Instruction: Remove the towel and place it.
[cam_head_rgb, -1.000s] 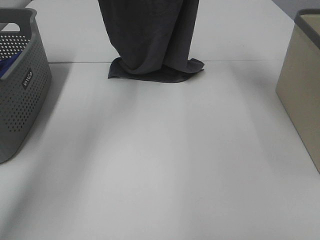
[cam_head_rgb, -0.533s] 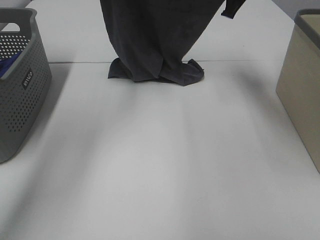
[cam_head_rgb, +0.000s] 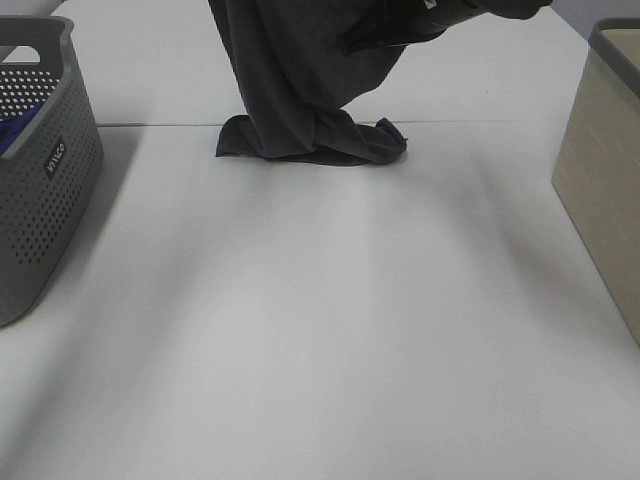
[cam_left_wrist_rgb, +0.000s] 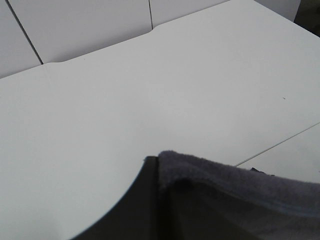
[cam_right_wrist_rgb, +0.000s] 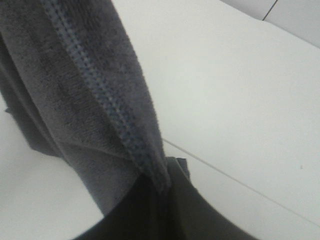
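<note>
Towel of dark grey terry cloth (cam_head_rgb: 300, 90) hangs, its lower edge bunched on your white table (cam_head_rgb: 320, 330); left gripper (cam_left_wrist_rgb: 157, 172) and right gripper (cam_right_wrist_rgb: 160, 182) each pinch its hem. Bare tabletop spreads before the towel, with the grey perforated basket (cam_head_rgb: 40, 170) and beige box (cam_head_rgb: 605, 170) well apart on either side.

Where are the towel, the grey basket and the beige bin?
towel (cam_head_rgb: 300, 90), exterior high view, hanging middle fold.
grey basket (cam_head_rgb: 75, 190), exterior high view, perforated side wall.
beige bin (cam_head_rgb: 600, 180), exterior high view, side wall.
</note>
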